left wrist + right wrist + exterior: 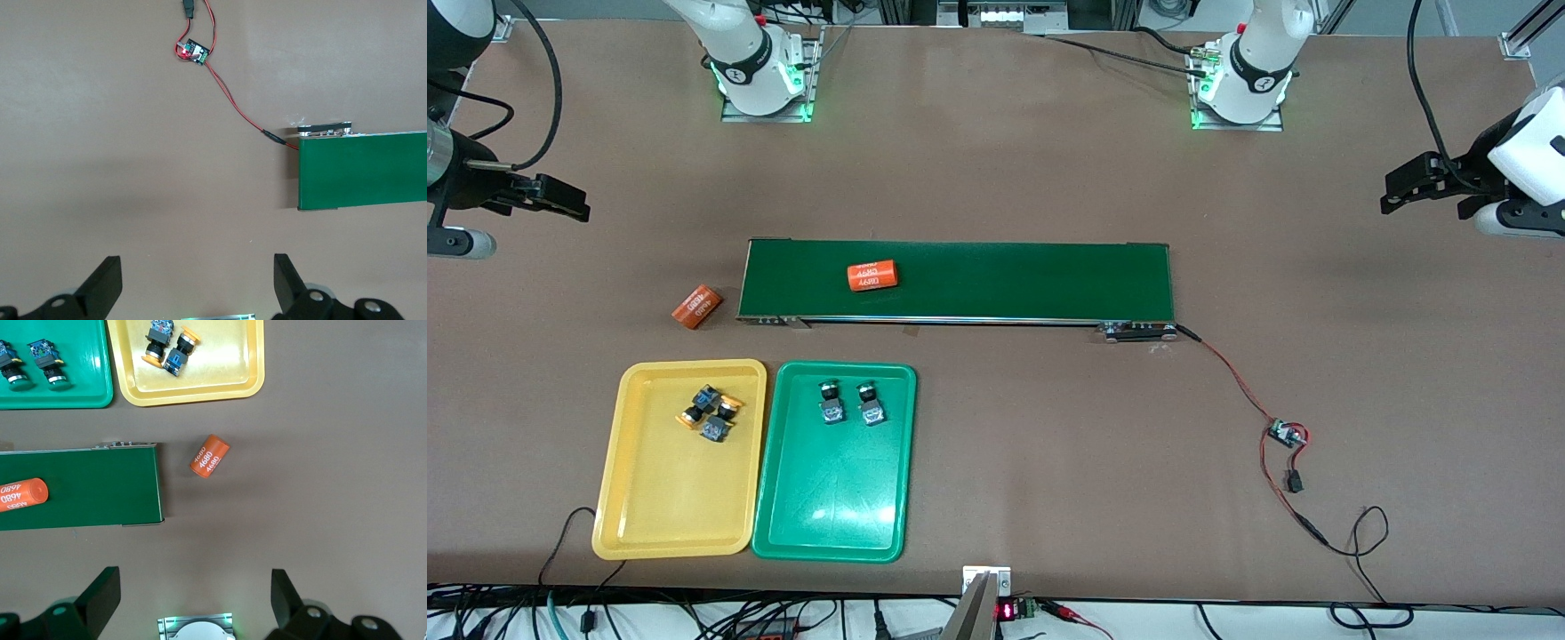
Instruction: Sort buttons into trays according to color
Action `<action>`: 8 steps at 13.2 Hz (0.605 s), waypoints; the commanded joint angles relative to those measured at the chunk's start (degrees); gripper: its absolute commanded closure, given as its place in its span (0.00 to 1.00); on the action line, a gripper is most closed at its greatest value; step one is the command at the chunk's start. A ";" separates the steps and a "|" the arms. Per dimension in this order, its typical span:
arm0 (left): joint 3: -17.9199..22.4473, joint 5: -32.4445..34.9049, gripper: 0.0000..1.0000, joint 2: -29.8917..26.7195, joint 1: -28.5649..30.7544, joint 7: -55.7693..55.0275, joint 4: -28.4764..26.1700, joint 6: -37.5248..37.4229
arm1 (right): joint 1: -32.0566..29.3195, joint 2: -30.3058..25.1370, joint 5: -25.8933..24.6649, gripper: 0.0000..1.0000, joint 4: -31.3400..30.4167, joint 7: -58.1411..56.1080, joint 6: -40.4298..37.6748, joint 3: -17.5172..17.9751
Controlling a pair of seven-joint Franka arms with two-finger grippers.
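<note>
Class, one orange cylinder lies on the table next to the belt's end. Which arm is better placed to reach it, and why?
Right. The right gripper, jaws open, hovers at the orange cylinder's end of the table. The left gripper hovers at the belt's opposite end.

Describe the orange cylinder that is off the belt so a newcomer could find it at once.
Start at the long dark-green conveyor belt in the middle of the table. Just off its end toward the right arm's side, an orange cylinder with white print lies on the bare table, farther from the front camera than the yellow tray. Its twin lies on the belt itself.
</note>
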 commanded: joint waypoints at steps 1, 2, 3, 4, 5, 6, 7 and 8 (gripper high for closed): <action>-0.36 -0.12 0.00 0.37 0.30 0.91 1.33 -1.20 | -0.24 0.75 0.92 0.00 1.39 -0.71 -0.60 0.17; -0.36 -0.12 0.00 0.37 0.30 0.91 1.33 -1.20 | -0.24 0.75 0.92 0.00 1.39 -0.71 -0.52 0.17; -0.36 -0.12 0.00 0.29 0.30 0.91 1.33 -1.29 | -0.24 0.83 0.92 0.00 1.39 -0.53 -0.52 0.17; -0.19 -0.12 0.00 0.28 0.30 0.91 1.33 -1.55 | -0.24 0.83 0.92 0.00 1.48 -0.53 -0.52 0.17; -0.10 -0.12 0.00 0.37 0.30 0.99 1.33 -1.81 | -0.33 0.83 0.92 0.00 1.48 -0.44 -0.52 0.17; -0.01 -0.12 0.00 0.37 0.30 1.08 1.41 -1.82 | -0.33 0.83 0.92 0.00 1.48 -0.44 -0.52 0.17; -0.01 -0.12 0.00 0.37 0.30 1.08 1.33 -1.82 | -0.25 0.83 0.92 0.00 1.48 -0.44 -0.52 0.17; 0.08 -0.12 0.00 0.37 0.30 1.08 1.33 -1.90 | -0.16 0.83 1.01 0.00 1.48 -0.44 -0.52 0.17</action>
